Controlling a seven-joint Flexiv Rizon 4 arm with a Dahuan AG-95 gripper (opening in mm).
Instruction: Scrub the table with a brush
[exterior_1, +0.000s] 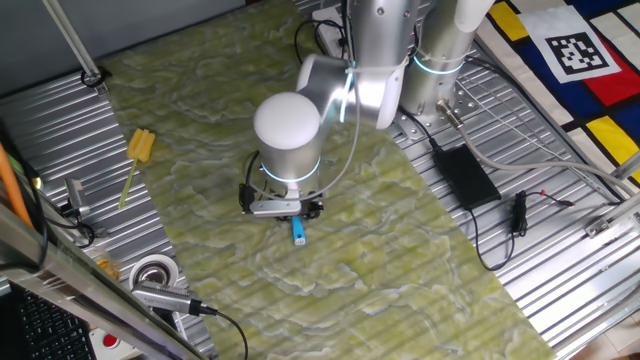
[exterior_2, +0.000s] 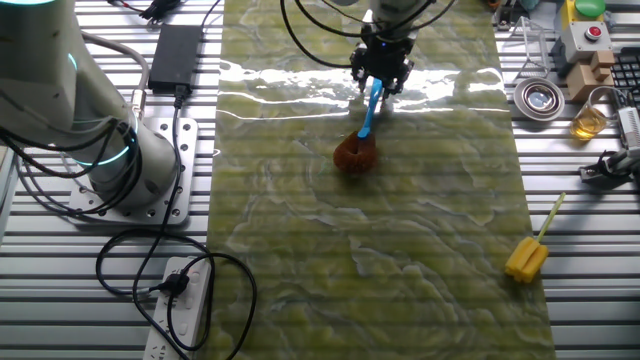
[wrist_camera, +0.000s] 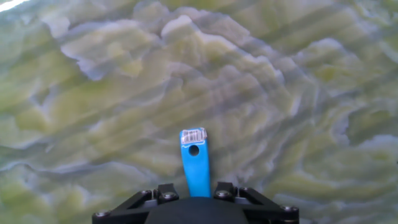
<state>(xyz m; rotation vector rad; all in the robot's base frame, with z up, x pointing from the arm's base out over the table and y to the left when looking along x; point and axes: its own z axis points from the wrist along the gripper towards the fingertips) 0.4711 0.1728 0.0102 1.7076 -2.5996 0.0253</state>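
The table (exterior_1: 380, 260) has a pale green-yellow marbled top. The brush has a thin light-blue handle (exterior_2: 372, 105) and a round tuft of reddish-brown bristles (exterior_2: 355, 152) that rests on the table (exterior_2: 420, 230). My gripper (exterior_2: 380, 78) is shut on the handle and holds the brush tilted, bristles down. In one fixed view my gripper (exterior_1: 285, 208) is near the table's middle, and the handle's end (exterior_1: 298, 232) sticks out below it; the bristles are hidden there. In the hand view the handle (wrist_camera: 195, 158) passes between the jaws of my gripper (wrist_camera: 196, 191), above the table (wrist_camera: 280, 93).
A yellow brush (exterior_1: 140, 150) (exterior_2: 527, 258) lies at the table's edge. A metal bowl (exterior_1: 155, 272) (exterior_2: 538, 97), a black power adapter (exterior_1: 465, 175) (exterior_2: 175, 50), cables and a power strip (exterior_2: 180, 310) lie on the ribbed metal. The arm's base (exterior_2: 90, 130) stands beside the table.
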